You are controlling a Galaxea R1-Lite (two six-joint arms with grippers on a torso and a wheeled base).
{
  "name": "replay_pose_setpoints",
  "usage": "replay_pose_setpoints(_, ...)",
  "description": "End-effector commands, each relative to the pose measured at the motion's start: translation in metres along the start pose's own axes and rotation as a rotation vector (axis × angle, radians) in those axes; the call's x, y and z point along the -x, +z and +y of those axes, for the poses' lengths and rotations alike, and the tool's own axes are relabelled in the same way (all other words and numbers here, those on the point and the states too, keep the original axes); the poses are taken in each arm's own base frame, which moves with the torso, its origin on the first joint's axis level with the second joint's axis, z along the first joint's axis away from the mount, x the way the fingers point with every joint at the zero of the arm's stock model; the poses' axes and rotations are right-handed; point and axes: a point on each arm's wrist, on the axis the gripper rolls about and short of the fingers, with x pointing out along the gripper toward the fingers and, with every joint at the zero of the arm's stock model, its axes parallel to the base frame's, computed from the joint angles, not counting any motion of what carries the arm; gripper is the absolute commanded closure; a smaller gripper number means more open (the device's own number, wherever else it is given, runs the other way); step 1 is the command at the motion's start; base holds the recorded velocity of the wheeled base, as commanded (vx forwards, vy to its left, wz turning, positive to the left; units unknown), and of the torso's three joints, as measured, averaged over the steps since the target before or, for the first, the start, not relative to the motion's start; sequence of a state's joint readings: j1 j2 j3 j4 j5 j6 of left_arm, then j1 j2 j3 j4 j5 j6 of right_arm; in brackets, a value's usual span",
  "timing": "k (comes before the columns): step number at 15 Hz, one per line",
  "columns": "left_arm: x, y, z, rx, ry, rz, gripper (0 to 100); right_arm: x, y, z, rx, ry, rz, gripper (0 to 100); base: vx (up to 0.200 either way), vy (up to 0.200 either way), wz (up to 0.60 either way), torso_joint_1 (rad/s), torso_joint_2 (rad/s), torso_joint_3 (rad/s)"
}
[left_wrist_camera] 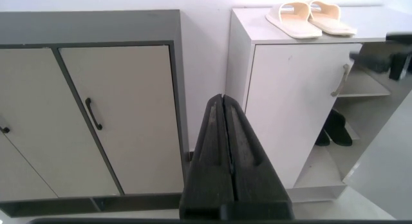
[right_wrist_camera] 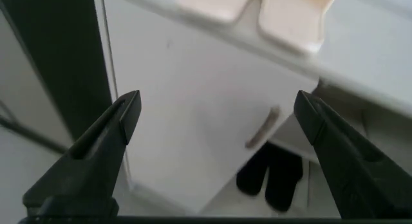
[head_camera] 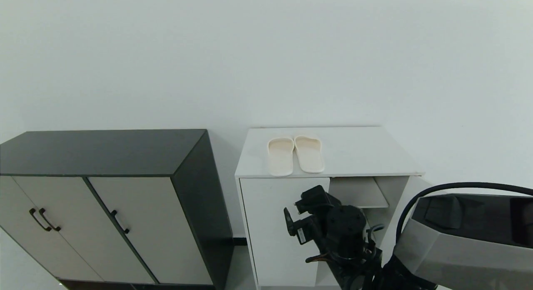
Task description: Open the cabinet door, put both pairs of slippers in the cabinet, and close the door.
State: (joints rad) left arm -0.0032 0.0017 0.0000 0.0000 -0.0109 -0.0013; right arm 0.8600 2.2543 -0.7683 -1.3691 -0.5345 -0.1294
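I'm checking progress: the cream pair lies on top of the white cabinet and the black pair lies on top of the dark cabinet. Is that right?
Not quite. The black pair lies inside the white cabinet, at the bottom, as the left wrist view shows. The cream pair is on top.

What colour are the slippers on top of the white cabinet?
The slippers are cream. The head view shows them best.
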Motion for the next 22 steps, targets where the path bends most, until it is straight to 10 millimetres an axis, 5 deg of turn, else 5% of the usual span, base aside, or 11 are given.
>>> replay_pose_setpoints(1, 0.000, 0.000, 0.000, 0.000, 0.000, 0.001, 100, 0.006, 0.029, -0.002, -0.076, 0.012, 0.014, 0, 0.000, 0.000, 0.00, 0.000, 0.00, 0.000)
replay_pose_setpoints(4, 0.000, 0.000, 0.000, 0.000, 0.000, 0.001, 100, 0.004, 0.059, -0.005, -0.146, 0.010, -0.013, 0, 0.000, 0.000, 0.00, 0.000, 0.00, 0.000)
replay_pose_setpoints(8, 0.000, 0.000, 0.000, -0.001, 0.000, 0.001, 100, 0.003, 0.075, -0.004, -0.169, 0.013, -0.053, 0, 0.000, 0.000, 0.00, 0.000, 0.00, 0.000)
replay_pose_setpoints(16, 0.000, 0.000, 0.000, -0.003, 0.000, 0.001, 100, 0.002, 0.073, -0.006, -0.212, -0.059, 0.106, 0, 0.000, 0.000, 0.00, 0.000, 0.00, 0.000)
replay_pose_setpoints(22, 0.000, 0.000, 0.000, -0.003, -0.001, 0.001, 100, -0.001, 0.067, -0.005, -0.204, -0.068, 0.119, 0, 0.200, 0.000, 0.00, 0.001, 0.00, 0.003)
